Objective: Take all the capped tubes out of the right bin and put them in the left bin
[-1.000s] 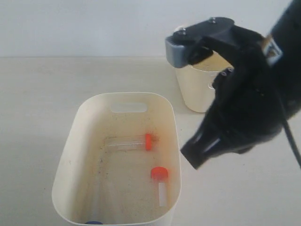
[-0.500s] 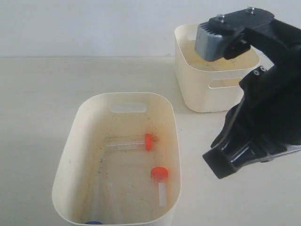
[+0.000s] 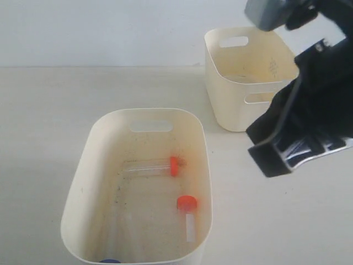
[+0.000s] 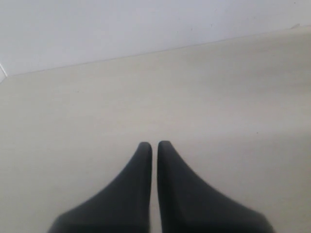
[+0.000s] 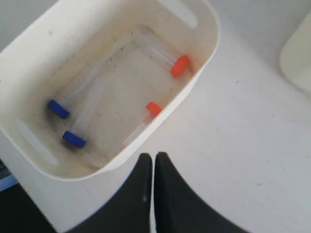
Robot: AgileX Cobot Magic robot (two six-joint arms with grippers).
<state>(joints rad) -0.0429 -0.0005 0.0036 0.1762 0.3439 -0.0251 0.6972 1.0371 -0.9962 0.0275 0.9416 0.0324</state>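
Four capped tubes (image 5: 162, 52) lie in the left bin (image 3: 88, 160). Right bin (image 3: 229, 110) shows none, though its floor is partly hidden. Right gripper (image 5: 153, 160) and left gripper (image 4: 154, 147) are clenched and empty. Transfer appears complete.

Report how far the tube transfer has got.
Done: four clear capped tubes, two orange, two blue, lie in the speckled cream left bin. In hand: nothing; right gripper shut, empty. Left: unclear, since the smaller cream right bin has its floor partly hidden.
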